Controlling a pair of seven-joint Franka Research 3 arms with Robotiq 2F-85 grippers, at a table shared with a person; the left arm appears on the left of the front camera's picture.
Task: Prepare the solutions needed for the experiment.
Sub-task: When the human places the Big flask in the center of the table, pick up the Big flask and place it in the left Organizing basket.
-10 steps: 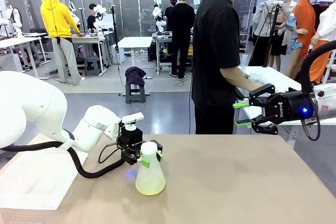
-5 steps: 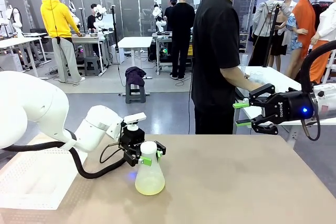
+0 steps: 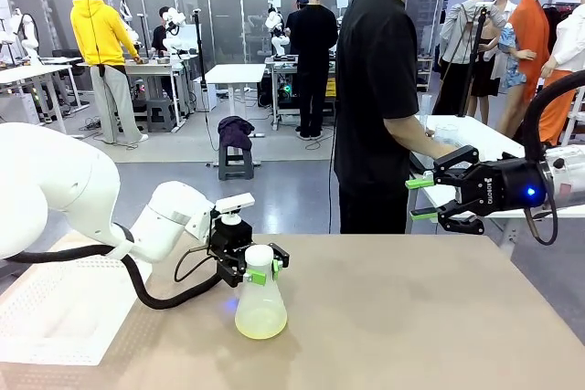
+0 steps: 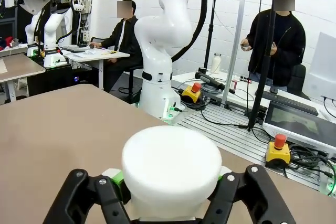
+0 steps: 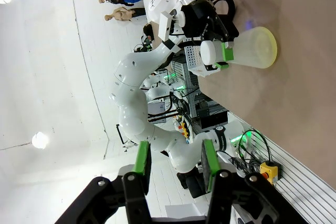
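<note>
Lower centre of the front view, we see the conical flask (image 3: 260,306) standing on the tan table (image 3: 411,317), its pale yellow-green solution (image 3: 260,321) lying shallow in the base. Our left gripper (image 3: 256,267) is clenched on the flask's white-capped neck (image 4: 170,169). Gripped that high, the flask could tilt or slip and the liquid slosh if we lift sharply. Farther right, our right gripper (image 3: 422,198) hovers half-spread, empty, near the person (image 3: 379,89).

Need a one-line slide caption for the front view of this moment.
Left gripper shut on the neck of a flask of pale yellow-green solution; right gripper hovers empty, jaws apart.
</note>
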